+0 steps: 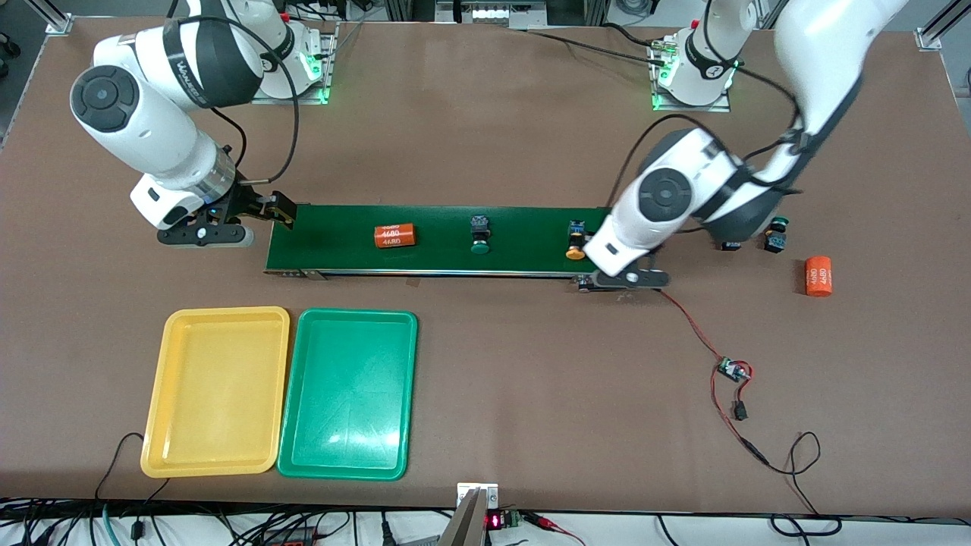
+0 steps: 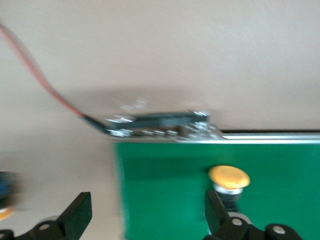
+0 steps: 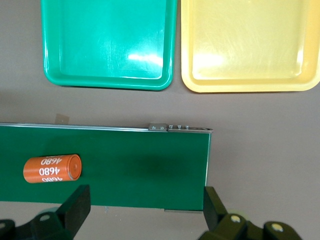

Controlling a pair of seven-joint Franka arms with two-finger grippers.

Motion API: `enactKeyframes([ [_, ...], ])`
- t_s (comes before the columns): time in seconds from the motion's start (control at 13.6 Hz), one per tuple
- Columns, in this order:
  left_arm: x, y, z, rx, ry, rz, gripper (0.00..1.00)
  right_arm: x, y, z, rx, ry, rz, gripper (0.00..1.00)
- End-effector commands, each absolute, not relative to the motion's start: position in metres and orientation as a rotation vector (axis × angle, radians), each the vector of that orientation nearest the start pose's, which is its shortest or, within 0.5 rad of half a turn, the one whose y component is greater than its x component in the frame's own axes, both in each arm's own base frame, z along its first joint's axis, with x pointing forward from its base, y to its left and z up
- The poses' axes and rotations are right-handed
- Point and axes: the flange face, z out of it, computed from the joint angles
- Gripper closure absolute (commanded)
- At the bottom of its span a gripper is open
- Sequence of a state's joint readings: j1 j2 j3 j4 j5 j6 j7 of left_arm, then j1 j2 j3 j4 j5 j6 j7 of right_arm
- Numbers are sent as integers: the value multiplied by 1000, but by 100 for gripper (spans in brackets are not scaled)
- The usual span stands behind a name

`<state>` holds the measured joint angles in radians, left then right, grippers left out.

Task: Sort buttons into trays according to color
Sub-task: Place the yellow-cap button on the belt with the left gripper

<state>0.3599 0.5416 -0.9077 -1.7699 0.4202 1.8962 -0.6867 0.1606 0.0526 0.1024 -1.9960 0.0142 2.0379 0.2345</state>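
Buttons are all unsorted: the yellow tray (image 1: pixel 216 390) and green tray (image 1: pixel 349 394) hold nothing. The right gripper (image 1: pixel 254 216), spread and empty, waits at the belt's (image 1: pixel 440 262) end. Green button (image 1: pixel 480 235) and yellow button (image 1: pixel 576 241) ride it, the latter by the released left gripper (image 2: pixel 145 217); another green button (image 1: pixel 775 234) sits on the surface.

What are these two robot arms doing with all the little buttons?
They are sorting buttons by color. The left gripper hangs open over the belt's end, beside a yellow button. The right gripper, open too, waits over the belt's other end. A green button sits on the belt. The yellow tray and green tray hold nothing yet.
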Motion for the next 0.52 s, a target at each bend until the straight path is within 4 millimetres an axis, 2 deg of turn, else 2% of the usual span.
enactKeyframes([
  [0.0,601,-212,400,-3006,117,284,0,551,153,437,-3117,-40,39,0],
  [0.07,609,-188,406,-3008,124,296,0,549,153,435,-3121,-41,73,0],
  [0.22,624,-128,410,-3025,208,314,0,545,153,433,-3128,-50,111,0],
  [0.29,631,-97,408,-3036,269,313,0,546,154,434,-3126,-54,106,0],
  [0.37,633,-77,405,-3032,304,324,0,545,154,433,-3128,-43,111,0],
  [0.44,637,-43,398,-3015,298,348,0,544,155,435,-3129,-38,111,0],
])
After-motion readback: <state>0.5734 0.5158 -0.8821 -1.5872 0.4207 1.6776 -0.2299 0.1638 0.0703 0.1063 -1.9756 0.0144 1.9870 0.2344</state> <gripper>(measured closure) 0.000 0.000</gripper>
